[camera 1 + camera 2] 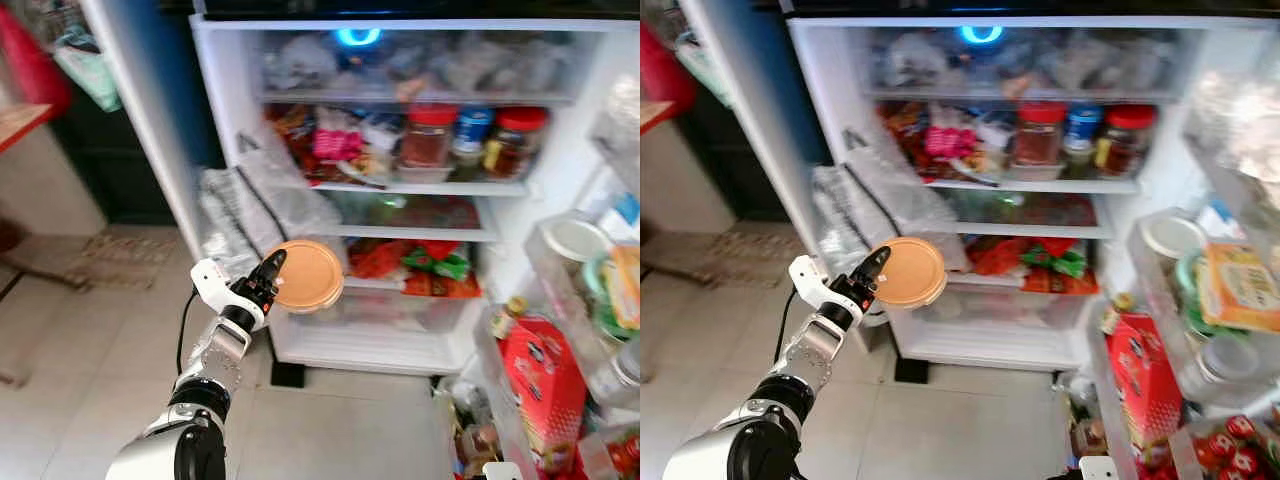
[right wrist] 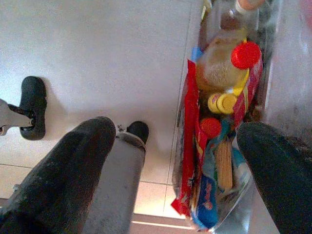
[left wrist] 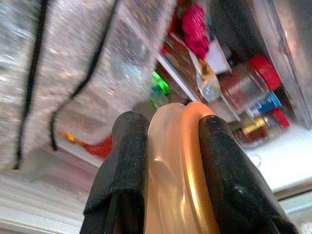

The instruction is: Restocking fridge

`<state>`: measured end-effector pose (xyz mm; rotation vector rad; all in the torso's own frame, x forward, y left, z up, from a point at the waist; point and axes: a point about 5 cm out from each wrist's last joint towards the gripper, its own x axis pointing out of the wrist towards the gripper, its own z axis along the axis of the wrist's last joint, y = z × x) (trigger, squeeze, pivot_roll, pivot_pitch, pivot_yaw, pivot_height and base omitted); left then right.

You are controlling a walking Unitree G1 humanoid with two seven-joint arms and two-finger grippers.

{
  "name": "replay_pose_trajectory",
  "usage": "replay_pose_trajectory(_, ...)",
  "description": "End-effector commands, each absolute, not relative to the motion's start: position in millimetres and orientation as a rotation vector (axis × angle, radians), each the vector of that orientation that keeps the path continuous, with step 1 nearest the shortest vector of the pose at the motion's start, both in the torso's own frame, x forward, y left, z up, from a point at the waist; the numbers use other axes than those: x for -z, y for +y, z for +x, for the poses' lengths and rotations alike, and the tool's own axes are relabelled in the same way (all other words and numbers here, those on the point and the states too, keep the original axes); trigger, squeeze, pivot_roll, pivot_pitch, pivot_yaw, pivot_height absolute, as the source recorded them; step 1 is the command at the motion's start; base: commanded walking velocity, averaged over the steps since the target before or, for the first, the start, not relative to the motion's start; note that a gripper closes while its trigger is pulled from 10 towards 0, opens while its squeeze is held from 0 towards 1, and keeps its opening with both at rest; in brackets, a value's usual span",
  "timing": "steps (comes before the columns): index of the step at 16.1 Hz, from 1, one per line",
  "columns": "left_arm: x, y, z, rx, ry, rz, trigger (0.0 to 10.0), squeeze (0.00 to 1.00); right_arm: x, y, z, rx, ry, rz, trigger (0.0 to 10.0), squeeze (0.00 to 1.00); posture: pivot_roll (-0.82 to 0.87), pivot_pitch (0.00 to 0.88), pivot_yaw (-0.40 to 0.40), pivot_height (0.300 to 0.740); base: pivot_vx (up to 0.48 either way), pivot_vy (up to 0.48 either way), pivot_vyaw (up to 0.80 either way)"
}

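The fridge [image 1: 240,120] stands open before you, its top shelf frosted and blurred so the packets there cannot be told apart. The door rack [image 1: 560,400] at four o'clock is cut off by the frame edge; you see a red carton [image 1: 545,385] and bottles in it, partly hidden behind its clear wall. A silvery bag [image 1: 250,205] sits at the fridge's left edge, at about nine o'clock from the middle shelves, covering that corner.

Your left arm reaches up from seven o'clock, forearm tilted toward the fridge, and the left gripper [image 1: 277,268] has its jaws clamped on the rim of an orange lid [image 1: 308,275], held on edge in front of the lower drawer [image 1: 390,310], just beside the bag. The jars [image 1: 428,135] on the second shelf are well apart from it.

Your right gripper [image 2: 175,161] hangs low over the floor [image 2: 97,48] beside the door rack, jaws wide apart with nothing between them.
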<state>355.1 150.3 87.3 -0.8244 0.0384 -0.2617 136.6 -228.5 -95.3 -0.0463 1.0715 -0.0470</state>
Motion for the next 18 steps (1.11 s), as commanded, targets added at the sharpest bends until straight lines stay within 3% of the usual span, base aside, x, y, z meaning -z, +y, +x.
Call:
replay_pose_trajectory(1, -87.0, 153.1, 355.0, 0.256, 0.038, -0.81, 10.0, 0.0, 97.3, -229.3, 130.8, 0.054, 1.095, -0.051, 10.0, 0.0, 0.05, 0.0, 0.01, 0.729, 0.0, 0.0, 0.51)
replay_pose_trajectory(15, -73.9, 146.6, 348.3, 0.283, 0.121, -0.785, 10.0, 0.0, 98.1, -228.3, 129.7, 0.081, 1.095, -0.02, 10.0, 0.0, 0.06, 0.0, 0.022, 0.729, 0.0, 0.0, 0.0)
replay_pose_trajectory(18, -72.1, 148.9, 347.5, 0.272, 0.133, -0.768, 10.0, 0.0, 98.1, -227.6, 129.9, 0.076, 1.096, -0.015, 10.0, 0.0, 0.06, 0.0, 0.023, 0.729, 0.256, 0.0, 0.0)
